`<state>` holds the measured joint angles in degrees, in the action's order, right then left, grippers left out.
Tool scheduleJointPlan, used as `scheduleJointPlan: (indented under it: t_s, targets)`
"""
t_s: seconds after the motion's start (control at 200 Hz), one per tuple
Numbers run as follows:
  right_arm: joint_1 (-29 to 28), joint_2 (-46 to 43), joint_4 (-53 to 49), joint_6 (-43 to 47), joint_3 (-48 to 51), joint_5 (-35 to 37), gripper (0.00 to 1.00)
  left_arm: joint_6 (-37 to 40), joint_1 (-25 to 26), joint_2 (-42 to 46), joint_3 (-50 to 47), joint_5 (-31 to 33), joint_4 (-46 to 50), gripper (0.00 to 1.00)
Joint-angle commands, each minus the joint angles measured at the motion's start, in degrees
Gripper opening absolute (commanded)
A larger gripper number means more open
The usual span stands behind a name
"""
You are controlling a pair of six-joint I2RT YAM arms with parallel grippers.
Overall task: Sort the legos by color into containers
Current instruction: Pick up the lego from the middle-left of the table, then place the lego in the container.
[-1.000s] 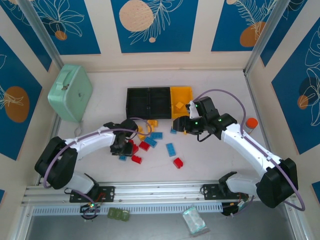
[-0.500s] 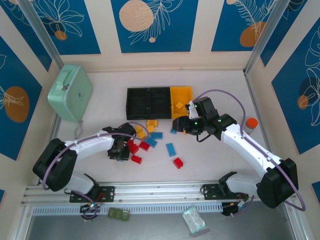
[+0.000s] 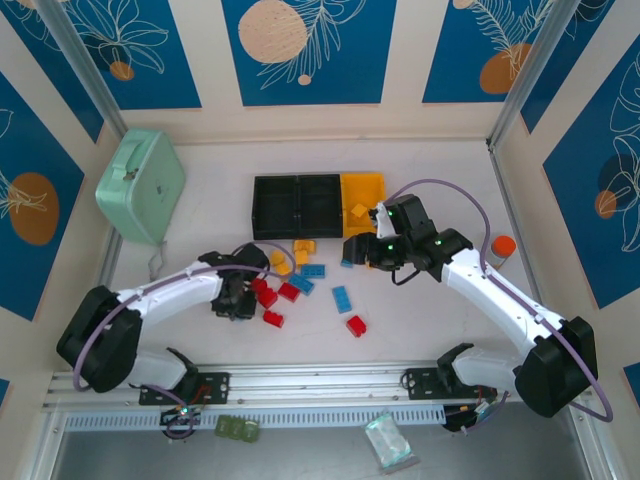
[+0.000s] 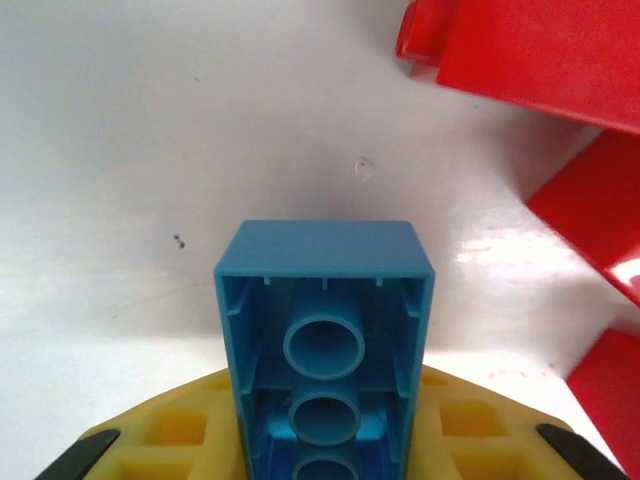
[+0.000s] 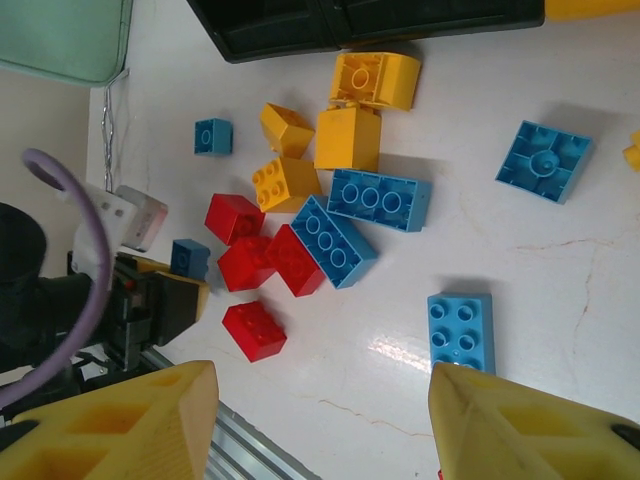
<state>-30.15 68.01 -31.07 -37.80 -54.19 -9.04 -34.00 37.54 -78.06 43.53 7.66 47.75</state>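
Scattered bricks (image 3: 290, 291) are crowding the frame's centre below the bins (image 3: 275, 205); a green case (image 3: 140, 186) is blocking the upper left, while bare table (image 3: 405, 300) is lying open lower centre-right

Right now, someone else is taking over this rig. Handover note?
Left gripper: shut on a blue brick, low over the table beside the red ones.
Right gripper: open, empty, above the loose bricks.
Done: yellow bin holds at least one yellow brick; black bins look empty.
Left: most legos, red, blue and yellow, lie unsorted on the table.
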Motion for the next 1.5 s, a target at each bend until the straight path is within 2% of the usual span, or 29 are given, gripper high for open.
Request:
scheduleJointPlan:
  t_s: [0.0, 0.24, 0.395, 0.815, 1.055, 1.186, 1.496]
  targets:
    - [-0.5, -0.9, -0.2, -0.7, 0.7, -0.1, 0.58, 0.2, 0.1, 2.9, 4.2, 1.2, 4.4, 0.17]
    - [-1.6, -1.5, -0.1, -1.3, 1.0, 0.4, 0.58, 2.4, -0.1, 3.1, 11.9, 0.8, 6.6, 0.16]
    - [-1.7, -2.3, -0.3, -1.8, 1.5, 1.2, 0.58, 3.8, -0.4, -0.3, 17.3, -1.4, 3.9, 0.16]
    - [1.5, -10.4, -2.1, -5.1, 8.7, 3.8, 0.58, 8.0, -0.3, -25.7, 45.8, -6.8, 1.9, 0.15]
    - [3.0, -14.9, -4.1, -6.2, 11.7, 4.8, 0.58, 9.2, -0.4, -40.6, 65.0, -5.5, 6.4, 0.15]
    - [3.6, -16.7, -4.7, -6.6, 12.6, 5.0, 0.58, 9.6, -0.4, -48.0, 74.8, -2.7, 9.9, 0.15]
    - [5.7, -18.8, -5.0, -6.2, 13.8, 3.9, 0.58, 9.0, -0.5, -58.9, 87.4, 0.4, 14.1, 0.16]
